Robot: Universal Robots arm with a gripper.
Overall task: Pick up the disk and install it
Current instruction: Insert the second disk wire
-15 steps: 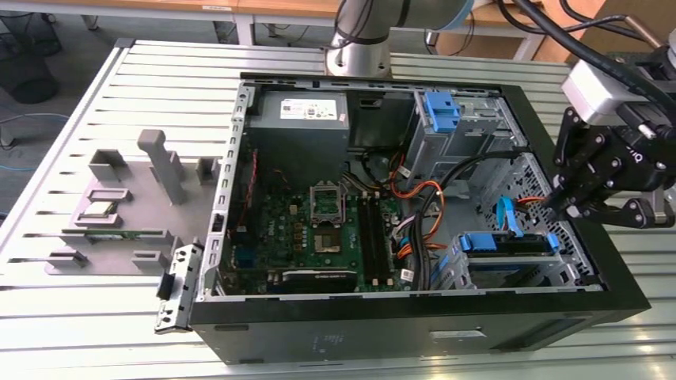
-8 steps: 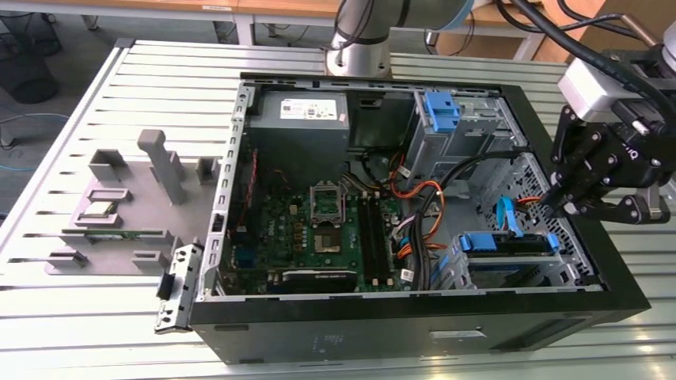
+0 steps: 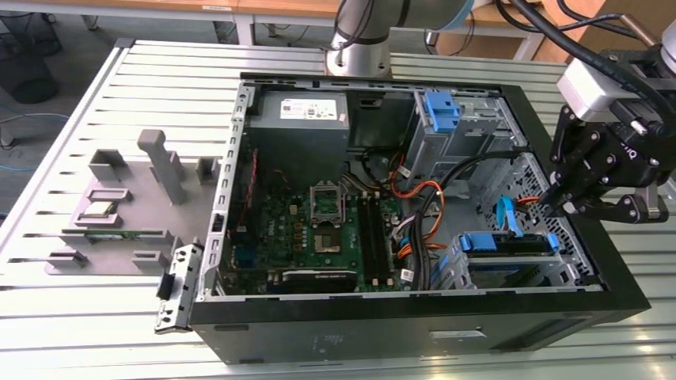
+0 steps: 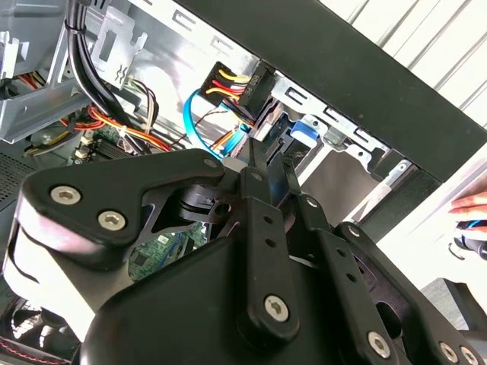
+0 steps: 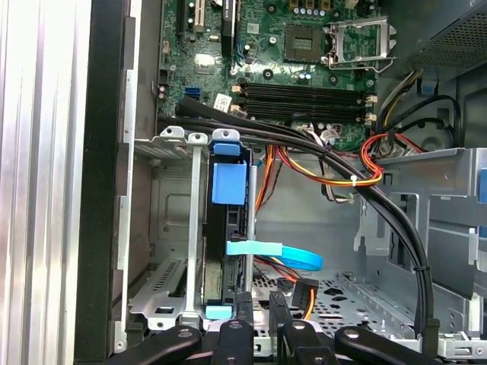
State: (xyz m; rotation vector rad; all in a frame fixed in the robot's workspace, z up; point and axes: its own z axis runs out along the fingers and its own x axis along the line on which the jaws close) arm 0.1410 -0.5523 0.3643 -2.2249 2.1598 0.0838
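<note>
the disk sits upright in the metal cage inside the computer case. the gripper hovers near it, jaws nearly closed and holding nothing.

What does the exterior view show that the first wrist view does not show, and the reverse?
Exterior view alone: the grey printed fixture blocks on the slatted table and the grey power supply box. Both: the blue-framed disk on edge in the metal drive cage, the green motherboard and orange cables.
</note>
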